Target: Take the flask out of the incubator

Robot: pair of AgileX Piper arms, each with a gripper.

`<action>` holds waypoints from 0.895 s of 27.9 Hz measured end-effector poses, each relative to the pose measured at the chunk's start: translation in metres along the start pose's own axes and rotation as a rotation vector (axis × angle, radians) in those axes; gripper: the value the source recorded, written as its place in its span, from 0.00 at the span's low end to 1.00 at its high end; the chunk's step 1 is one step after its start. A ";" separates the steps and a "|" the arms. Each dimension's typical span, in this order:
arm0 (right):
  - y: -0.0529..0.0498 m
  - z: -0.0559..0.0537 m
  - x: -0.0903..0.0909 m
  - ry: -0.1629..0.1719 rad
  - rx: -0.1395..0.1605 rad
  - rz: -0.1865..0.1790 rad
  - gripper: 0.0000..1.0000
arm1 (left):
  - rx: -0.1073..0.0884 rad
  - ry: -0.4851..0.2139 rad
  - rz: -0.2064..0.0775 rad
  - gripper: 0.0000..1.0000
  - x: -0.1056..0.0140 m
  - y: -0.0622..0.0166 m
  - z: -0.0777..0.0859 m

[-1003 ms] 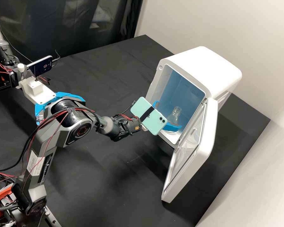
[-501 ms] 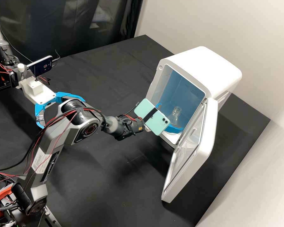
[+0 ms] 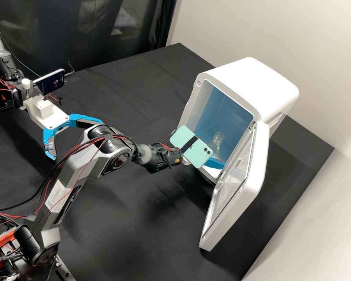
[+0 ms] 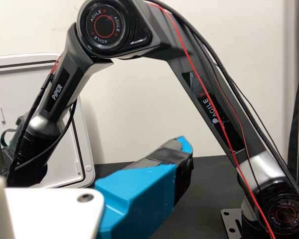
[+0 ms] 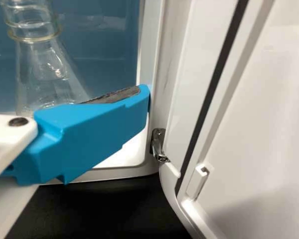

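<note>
Flask (image 3: 218, 139) of clear glass. Stands upright on the floor of the white incubator (image 3: 257, 86), inside the blue chamber, toward the hinge side of the opening. From the high view shows neck and shoulder only, base hidden behind a mint-green phone (image 3: 192, 146) strapped to the right wrist. In the right wrist view (image 5: 40, 64) cut off at the rim.

Right gripper (image 3: 212, 154) inside the opening at the flask's level, jaws apart. One blue finger (image 5: 89, 124) along the flask's base on the door side, touching or not hard to tell. Other finger hidden behind the phone.

Right arm stretched across the black bench (image 3: 144, 218), elbow raised, forearm nearly level and pointing into the chamber. Door (image 3: 238, 183) swung wide open on its side hinge.

Left gripper (image 3: 68, 136) near the bench's left edge, well apart from the incubator, jaws spread wide. In the left wrist view one of its fingers (image 4: 149, 184) in sight, the second cut off.
</note>
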 end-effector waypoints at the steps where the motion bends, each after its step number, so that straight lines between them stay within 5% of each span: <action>1: 0.001 -0.001 0.000 0.004 -0.001 0.004 1.00 | 0.000 0.000 0.000 1.00 0.000 0.0000 0.000; 8: 0.004 -0.007 0.008 0.015 -0.015 0.007 1.00 | 0.000 0.000 0.000 1.00 0.000 0.0000 0.000; 18: -0.010 0.002 0.028 -0.024 -0.064 -0.032 1.00 | 0.000 0.000 0.000 1.00 0.000 0.0000 0.000; 25: -0.015 0.005 0.036 -0.031 -0.066 -0.038 1.00 | 0.000 -0.002 0.000 1.00 0.000 -0.0001 0.001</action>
